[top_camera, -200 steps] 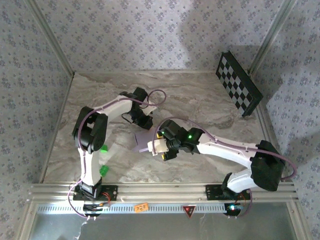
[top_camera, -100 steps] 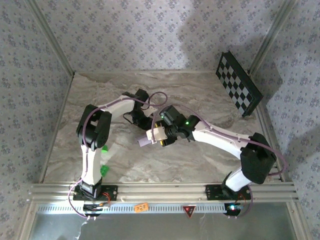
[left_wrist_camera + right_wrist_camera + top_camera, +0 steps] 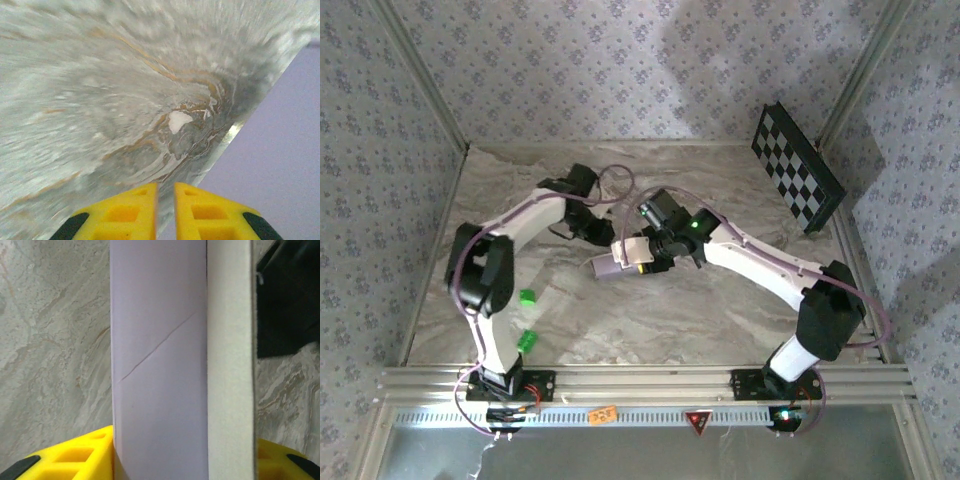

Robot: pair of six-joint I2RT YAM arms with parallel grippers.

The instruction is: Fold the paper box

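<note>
The right pincer [image 3: 184, 452] clamps the paper box [image 3: 160, 365] across 2 walls, mid-worktop [image 3: 720, 320]. The left pincer [image 3: 165, 192], closed and empty, sits just beside it. Squeezing harder could buckle the thin card and spring its folds.

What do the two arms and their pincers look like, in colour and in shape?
The left arm and the right arm have white shells between black joint housings, and a purple cable loops along each. A small green light glows near the right wrist. The left pincer has yellow fingers with recessed pockets and black bases; the right pincer matches.
</note>
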